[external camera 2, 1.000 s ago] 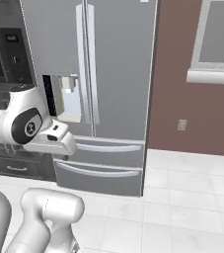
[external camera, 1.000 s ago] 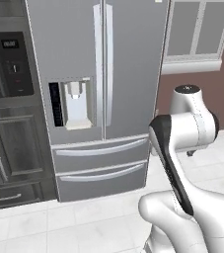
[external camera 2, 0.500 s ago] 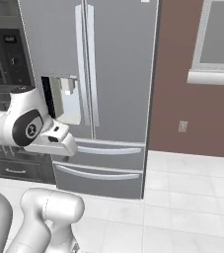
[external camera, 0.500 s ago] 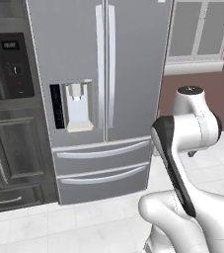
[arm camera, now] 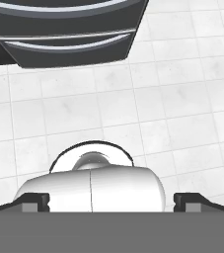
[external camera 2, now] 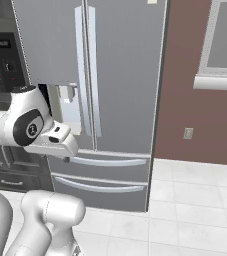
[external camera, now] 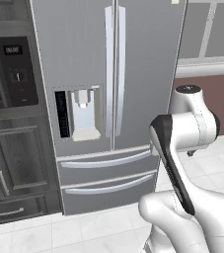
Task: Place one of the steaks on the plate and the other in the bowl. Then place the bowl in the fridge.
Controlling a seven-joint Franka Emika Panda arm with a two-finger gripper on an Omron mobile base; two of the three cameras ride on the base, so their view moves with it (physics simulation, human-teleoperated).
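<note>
Both fridge (external camera: 118, 94) doors shut; tool (arm camera: 111, 200) spread.

A rendered home kitchen. A tall grey stainless French-door fridge (external camera: 113, 104) fills the middle, its two doors shut, with long vertical handles, a water dispenser panel (external camera: 81, 113) in the left door and two pull-out drawers (external camera: 108, 175) below. Dark wood cabinets (external camera: 12, 163) stand just beside it on the left, holding a built-in oven with a small digital display (external camera: 13, 49). The floor is large white tiles (arm camera: 133, 99). To the right, a reddish-brown wall (external camera 2: 185, 100) carries a wall socket (external camera 2: 187, 133) and a white-framed window (external camera 2: 225, 45).
</note>
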